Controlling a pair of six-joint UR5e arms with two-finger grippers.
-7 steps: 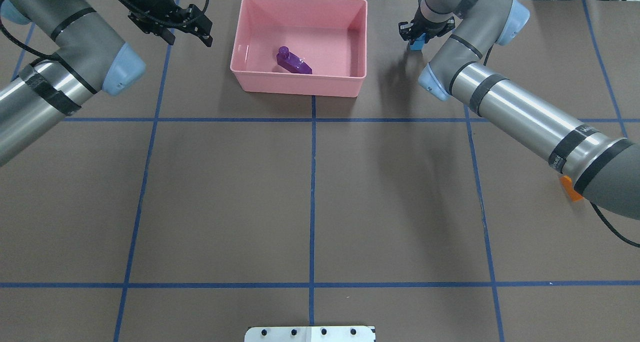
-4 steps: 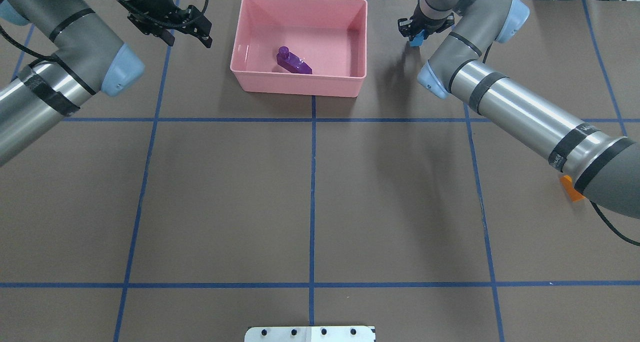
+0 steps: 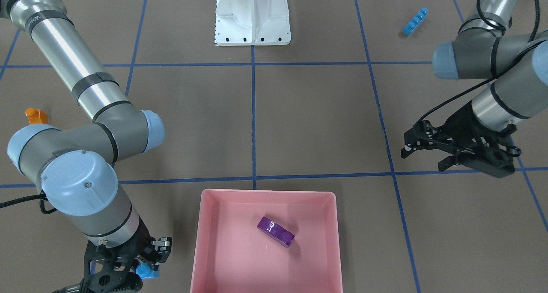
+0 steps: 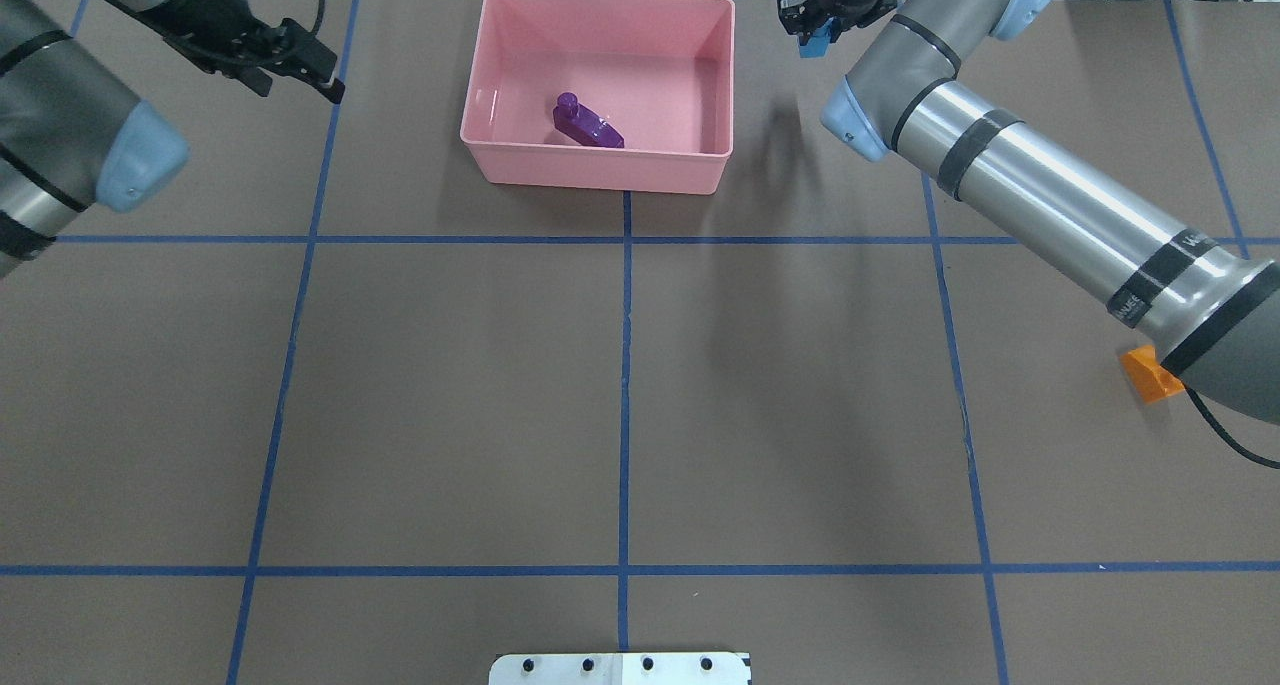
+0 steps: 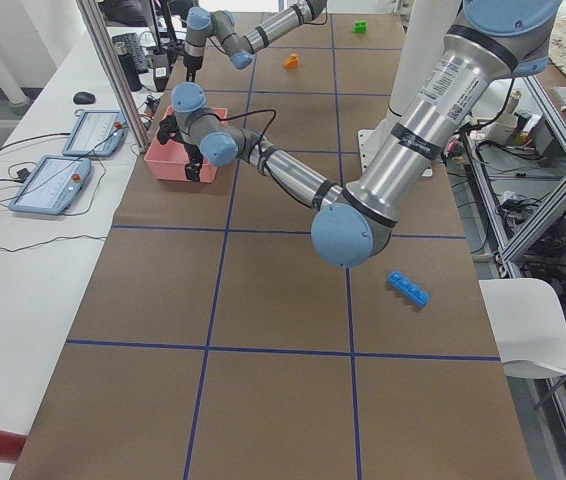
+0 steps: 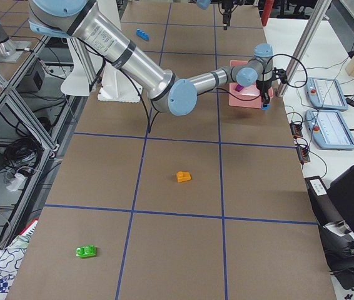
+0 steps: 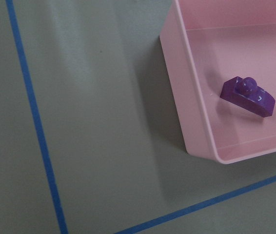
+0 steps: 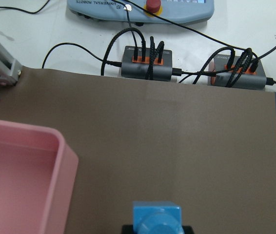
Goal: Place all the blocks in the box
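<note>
The right gripper [image 4: 815, 33] pinches the tiny blue block [image 4: 812, 45] by its flat sides — light, rigid, probably slick — outside the box [image 4: 600, 177] at its 2 o'clock overhead; the left gripper [image 4: 300, 88] hangs spread, empty.

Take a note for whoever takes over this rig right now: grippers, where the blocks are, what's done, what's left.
Right gripper: shut on the tiny blue block, beside the box, not yet over it.
Left gripper: open, empty, on the box's other side.
Done: purple block in the box.
To do: drop the tiny blue block in; then the orange block, long blue block and green block, all lying on the table.
</note>
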